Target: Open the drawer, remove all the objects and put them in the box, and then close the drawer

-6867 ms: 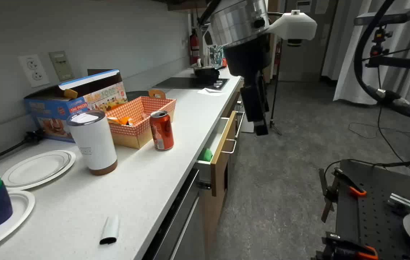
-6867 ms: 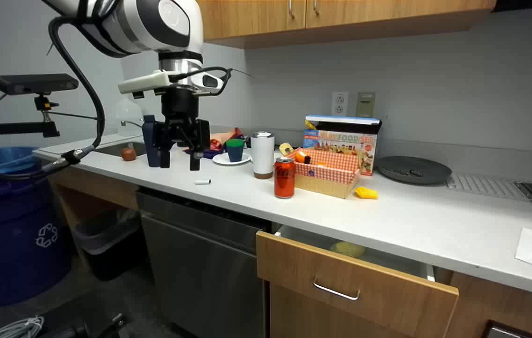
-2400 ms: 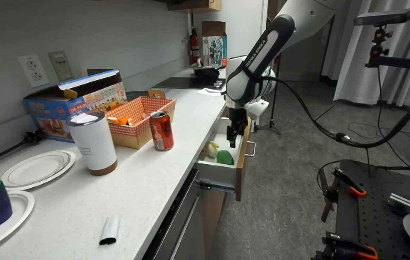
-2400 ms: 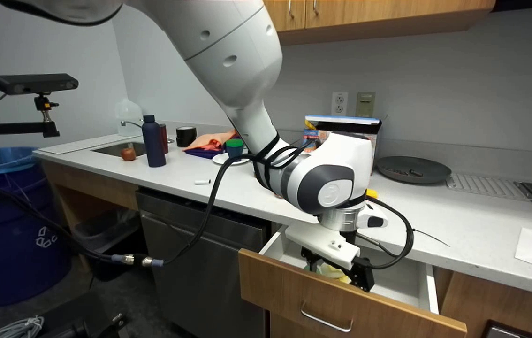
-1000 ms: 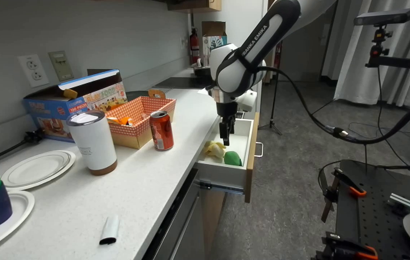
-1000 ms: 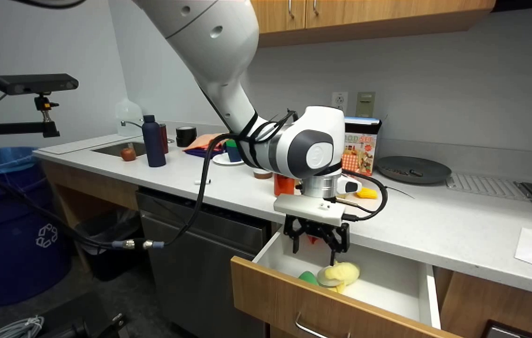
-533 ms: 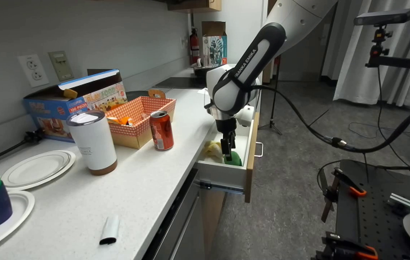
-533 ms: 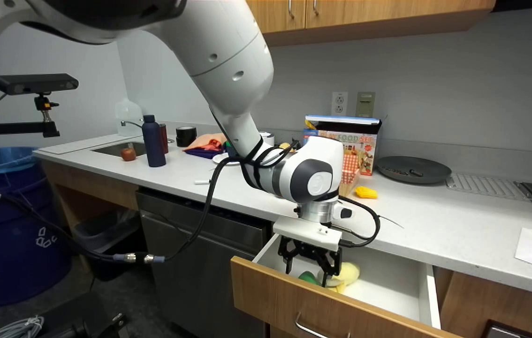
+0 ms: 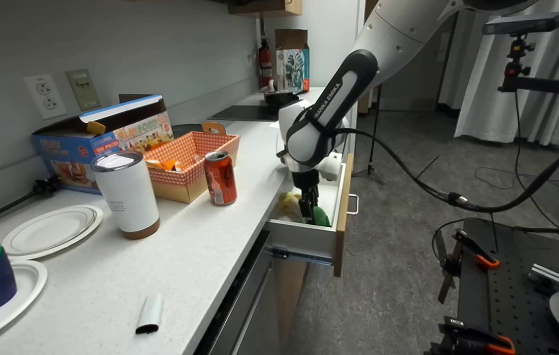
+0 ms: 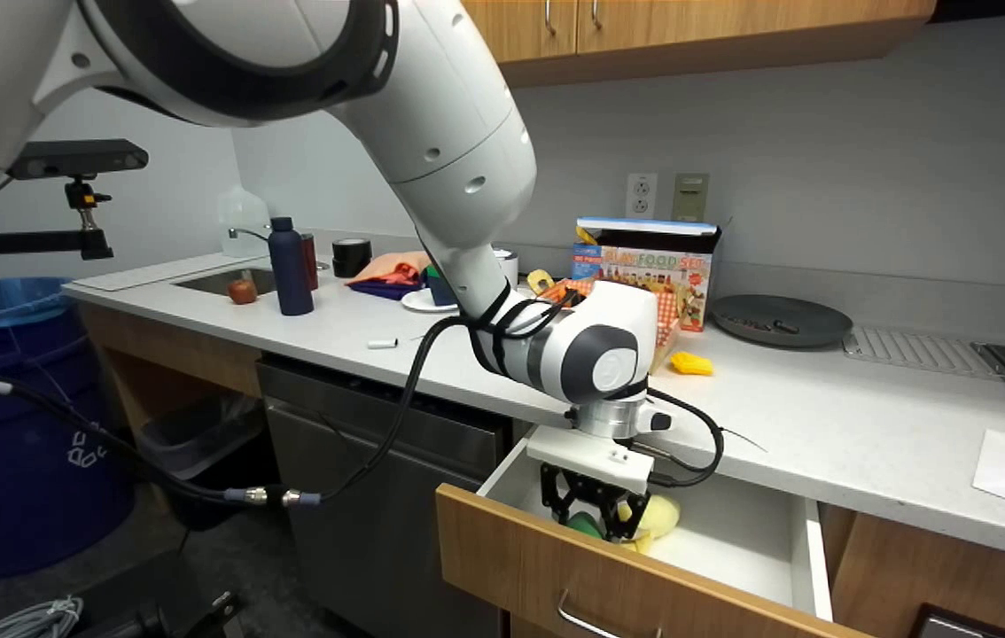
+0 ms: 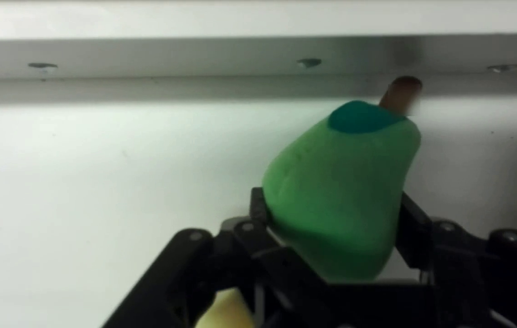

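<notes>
The drawer (image 10: pixel 556 563) stands pulled out, its white floor showing. Inside it my gripper (image 11: pixel 332 209) points down, with a black finger pressed against each side of a green pear-shaped object (image 11: pixel 345 182) that has a brown stem. In an exterior view this green object (image 9: pixel 320 216) sits near the drawer's side wall. A pale yellow, banana-like object (image 10: pixel 660 516) lies beside the gripper, partly covered by it; a piece of the yellow object (image 11: pixel 227 312) peeks through the linkage in the wrist view. On the counter is the box (image 9: pixel 188 160), red-checked and open-topped, with orange items in it.
A red can (image 9: pixel 220 178) and a white tumbler (image 9: pixel 126 197) stand right beside the box, with a blue printed carton (image 9: pixel 107 140) behind. The countertop edge (image 10: pixel 759 474) overhangs the drawer's rear. A yellow item (image 10: pixel 691 363) and a dark plate (image 10: pixel 782 321) are on the counter.
From over the counter, my gripper has come to the drawer, which has slid further out. In the last second it has lowered and its fingers have narrowed onto the green object.
</notes>
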### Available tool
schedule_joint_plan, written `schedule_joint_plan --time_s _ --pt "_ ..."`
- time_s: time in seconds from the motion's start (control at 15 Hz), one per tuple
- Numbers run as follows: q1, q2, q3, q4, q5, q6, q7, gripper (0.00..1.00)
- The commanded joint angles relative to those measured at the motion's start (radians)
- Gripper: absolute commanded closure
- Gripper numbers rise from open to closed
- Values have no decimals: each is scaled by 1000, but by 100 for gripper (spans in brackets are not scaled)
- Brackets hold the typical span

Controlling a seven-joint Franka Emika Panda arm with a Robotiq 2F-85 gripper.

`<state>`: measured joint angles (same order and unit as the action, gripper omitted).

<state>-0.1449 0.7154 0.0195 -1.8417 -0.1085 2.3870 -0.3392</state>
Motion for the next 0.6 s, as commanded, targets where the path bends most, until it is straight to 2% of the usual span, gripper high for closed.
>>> schedule_joint_plan --time_s 0.0,0.33,0.4,0.53 --pt "-7 7 -3 37 10 -46 -6 67" --pt "19 -114 -33 -35 -11 -135 46 97" --pt "22 -145 -38 -45 -15 -158 55 94" --pt "28 -214 -46 -61 -21 -200 75 97"
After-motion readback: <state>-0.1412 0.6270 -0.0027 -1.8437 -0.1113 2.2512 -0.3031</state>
